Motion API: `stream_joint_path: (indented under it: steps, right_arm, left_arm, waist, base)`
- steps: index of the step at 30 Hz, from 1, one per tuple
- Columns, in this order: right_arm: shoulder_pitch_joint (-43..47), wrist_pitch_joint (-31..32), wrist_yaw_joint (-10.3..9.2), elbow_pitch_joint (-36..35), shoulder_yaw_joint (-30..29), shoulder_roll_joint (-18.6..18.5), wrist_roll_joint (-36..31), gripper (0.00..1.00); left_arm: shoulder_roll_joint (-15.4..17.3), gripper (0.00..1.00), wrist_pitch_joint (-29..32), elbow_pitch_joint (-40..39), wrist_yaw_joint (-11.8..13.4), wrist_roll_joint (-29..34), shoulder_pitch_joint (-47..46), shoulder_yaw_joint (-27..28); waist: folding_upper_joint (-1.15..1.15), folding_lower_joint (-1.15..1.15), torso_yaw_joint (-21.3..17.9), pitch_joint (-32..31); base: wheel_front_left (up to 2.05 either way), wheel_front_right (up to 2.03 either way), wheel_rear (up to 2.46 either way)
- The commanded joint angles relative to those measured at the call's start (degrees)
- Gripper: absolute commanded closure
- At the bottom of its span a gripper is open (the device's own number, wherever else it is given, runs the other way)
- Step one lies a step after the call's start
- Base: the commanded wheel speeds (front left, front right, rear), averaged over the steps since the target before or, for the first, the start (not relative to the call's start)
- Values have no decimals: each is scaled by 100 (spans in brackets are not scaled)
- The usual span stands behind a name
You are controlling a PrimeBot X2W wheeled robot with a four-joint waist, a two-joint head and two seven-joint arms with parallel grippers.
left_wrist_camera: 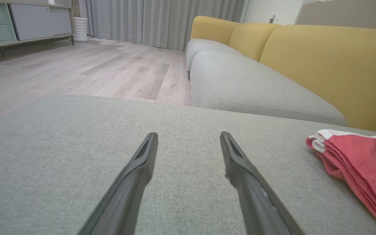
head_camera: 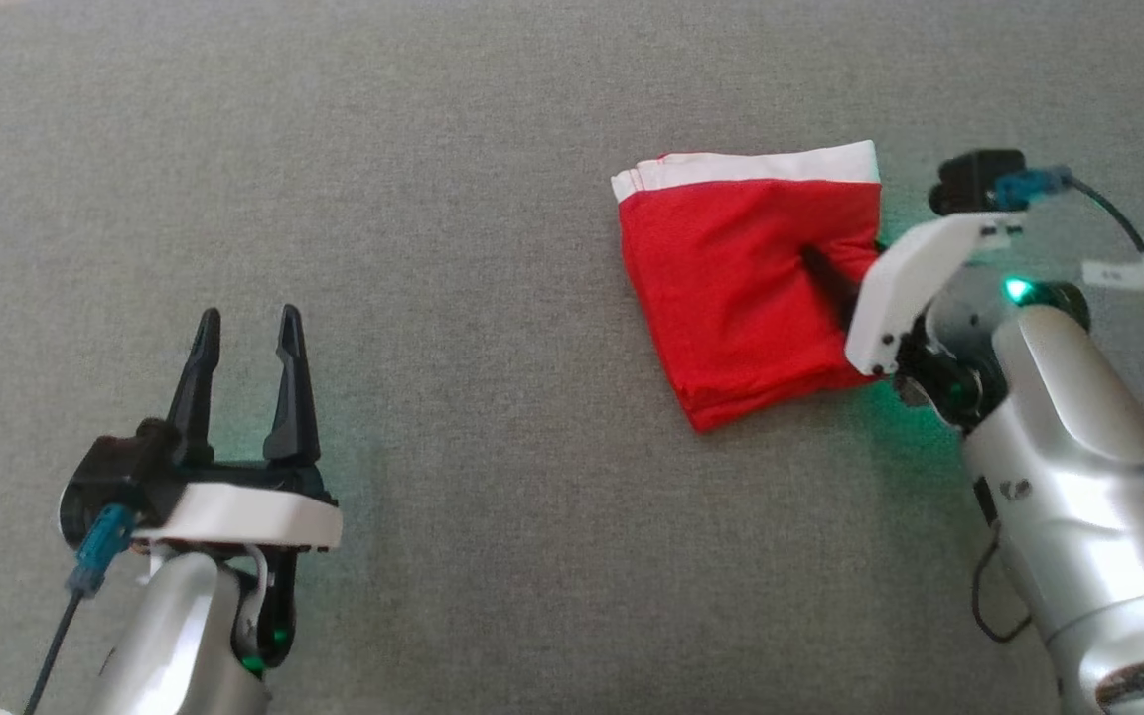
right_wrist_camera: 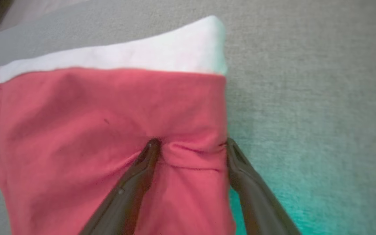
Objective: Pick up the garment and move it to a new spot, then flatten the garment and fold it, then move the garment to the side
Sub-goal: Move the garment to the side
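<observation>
The folded red garment (head_camera: pixel 746 288) is lying on the grey cushion (head_camera: pixel 433 149) toward the robot's right, with the right tool (right_wrist_camera: pixel 192 143) standing wide astride its right edge, one finger pressing a pucker into the top layer. Closing there is risking a pinch of only the upper layers, so the fold could be spilling open when dragged aside. The left tool (head_camera: pixel 247 316) is hovering wide and empty, well apart; the right wrist view is showing that pucker, which the head view is half hiding, while the left wrist view is revealing the stacked layer edges.

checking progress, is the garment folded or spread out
Folded: the garment lies as a compact block, stacked edges visible in the left wrist view.
</observation>
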Motion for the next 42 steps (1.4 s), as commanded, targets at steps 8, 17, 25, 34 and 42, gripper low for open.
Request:
stream_joint_path:
  steps: [8, 17, 25, 34, 42]
  right_arm:
    - [-195, 279, 40, -710, 1296, -379, 590, 100]
    - [-712, 808, 40, -2122, 2470, -1653, 993, 100]
    - [-1072, 558, 40, -2224, 2767, -2986, 887, 100]
    - [-1371, -683, 40, -1141, 1964, -3350, 429, 100]
    - [-1422, -1300, 40, -282, 1153, -3152, -55, 22]
  left_arm:
    - [72, 0, -36, -150, -38, 126, -144, 375]
    - [60, 0, -36, -311, -45, 182, -26, 536]
    - [117, 0, 13, -433, -95, 299, -214, 403]
    - [473, 0, 340, -879, -66, 472, -528, 366]
    - [708, 0, 617, -1351, -11, 583, -689, 347]
  waist:
    - [0, -1, -392, -69]
    - [0, -1, -1208, -133]
    - [0, -1, -1737, 229]
    - [0, -1, -1886, 1059]
    - [0, -1, -1956, 1508]
  base:
    - [0, 0, 0]
    - [0, 0, 0]
    - [0, 0, 0]
    - [0, 0, 0]
    - [0, 0, 0]
